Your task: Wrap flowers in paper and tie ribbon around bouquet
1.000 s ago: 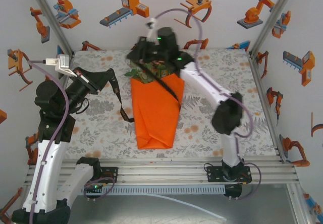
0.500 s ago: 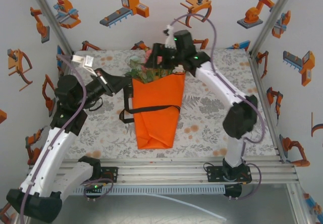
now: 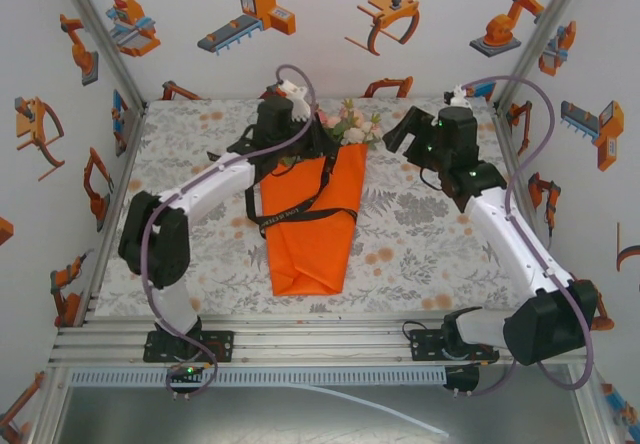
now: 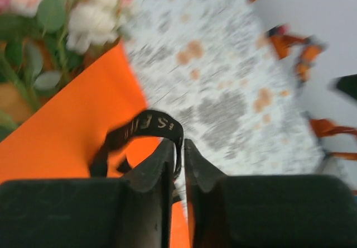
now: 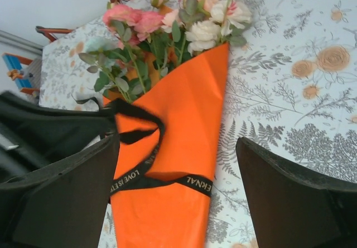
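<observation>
The bouquet [image 3: 308, 254] is lying flat on the worktop [image 3: 440, 244], its pointed end facing the arm bases and its open mouth facing the far wall. The flowers [image 3: 350, 124] are spilling out of the bouquet's mouth as pink, peach and cream heads among green leaves. The orange paper [image 5: 184, 125] is wrapping their stems as a folded cone.

The black ribbon [image 3: 305, 216] is crossing the bouquet about halfway along the cone. One strand is running diagonally up over the paper, and another is looping off the bouquet's left edge onto the printed cloth. Gold lettering is showing on the ribbon in the right wrist view.

The left tool [image 4: 181, 143] is hovering over the upper left part of the bouquet, just below the flowers. Its fingers are parting slightly, with a loop of the ribbon between their tips.

The right tool [image 3: 392, 132] is hanging just to the right of the bouquet's mouth, near the flowers but not touching them. Its fingers are standing spread wide and gripping nothing.
</observation>
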Controlling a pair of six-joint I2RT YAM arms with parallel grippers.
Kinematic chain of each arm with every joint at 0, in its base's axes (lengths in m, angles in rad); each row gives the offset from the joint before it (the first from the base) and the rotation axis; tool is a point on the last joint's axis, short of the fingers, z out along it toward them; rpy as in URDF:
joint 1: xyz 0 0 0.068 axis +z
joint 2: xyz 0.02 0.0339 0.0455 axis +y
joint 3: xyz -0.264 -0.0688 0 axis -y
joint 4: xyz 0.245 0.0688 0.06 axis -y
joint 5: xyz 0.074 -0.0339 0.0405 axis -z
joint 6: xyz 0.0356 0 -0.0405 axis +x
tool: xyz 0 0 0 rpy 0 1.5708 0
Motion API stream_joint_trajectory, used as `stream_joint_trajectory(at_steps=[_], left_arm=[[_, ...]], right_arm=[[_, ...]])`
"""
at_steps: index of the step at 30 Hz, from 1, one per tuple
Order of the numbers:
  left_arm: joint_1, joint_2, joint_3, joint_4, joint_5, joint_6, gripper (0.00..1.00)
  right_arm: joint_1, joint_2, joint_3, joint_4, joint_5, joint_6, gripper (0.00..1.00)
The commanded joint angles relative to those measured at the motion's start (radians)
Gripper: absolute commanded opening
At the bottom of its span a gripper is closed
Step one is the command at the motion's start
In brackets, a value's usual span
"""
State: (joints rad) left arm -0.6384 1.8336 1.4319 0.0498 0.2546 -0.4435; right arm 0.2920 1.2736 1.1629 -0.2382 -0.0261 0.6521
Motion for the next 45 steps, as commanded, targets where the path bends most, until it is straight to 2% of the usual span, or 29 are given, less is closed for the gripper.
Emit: stream_joint_trajectory(at_steps=[1,2,3,5,7,10,12,19,24,27,33,34,37,40,45], left_arm=[[-0.030,-0.022,-0.014,-0.072,-0.113,0.115,0.41],[-0.030,-0.038,-0.029,-0.076,-0.115,0.125,0.52],[-0.030,-0.058,-0.042,-0.077,-0.116,0.136,0.54],[-0.030,-0.123,-0.081,-0.078,-0.114,0.162,0.55],[-0.029,-0.182,-0.113,-0.103,-0.142,0.170,0.55],[-0.026,-0.273,-0.167,-0.167,-0.200,0.179,0.55],[-0.027,-0.333,-0.216,-0.196,-0.199,0.222,0.54],[-0.028,-0.462,-0.403,-0.165,-0.061,0.455,0.51],[-0.028,-0.430,-0.396,-0.186,0.038,0.531,0.51],[-0.028,-0.389,-0.389,-0.166,0.099,0.540,0.51],[-0.028,-0.295,-0.387,-0.115,0.174,0.586,0.54],[-0.028,-0.280,-0.384,-0.114,0.190,0.599,0.56],[-0.029,-0.238,-0.386,-0.069,0.242,0.623,0.62],[-0.028,-0.168,-0.350,-0.069,0.242,0.646,0.65],[-0.030,-0.055,-0.289,-0.080,0.265,0.663,0.66]], right_arm=[[-0.002,-0.004,-0.032,-0.013,-0.024,-0.033,0.76],[-0.003,0.010,-0.037,-0.010,-0.059,-0.040,0.76],[-0.002,0.026,-0.043,-0.001,-0.095,-0.045,0.75],[0.000,0.076,-0.056,0.029,-0.193,-0.045,0.72],[0.018,0.127,-0.055,0.052,-0.238,-0.047,0.69],[0.064,0.196,-0.046,0.071,-0.209,-0.074,0.68],[0.076,0.246,-0.034,0.079,-0.186,-0.065,0.68],[0.125,0.438,0.045,0.078,-0.051,0.004,0.63],[0.159,0.528,0.097,0.096,-0.058,0.015,0.55],[0.161,0.559,0.110,0.110,-0.059,0.048,0.46],[0.161,0.558,0.121,0.126,-0.071,0.074,0.04],[0.161,0.542,0.117,0.127,-0.073,0.070,0.00],[0.161,0.476,0.096,0.129,-0.074,0.067,0.00],[0.161,0.432,0.080,0.121,-0.075,0.069,0.00],[0.161,0.409,0.071,0.117,-0.059,0.067,0.00]])
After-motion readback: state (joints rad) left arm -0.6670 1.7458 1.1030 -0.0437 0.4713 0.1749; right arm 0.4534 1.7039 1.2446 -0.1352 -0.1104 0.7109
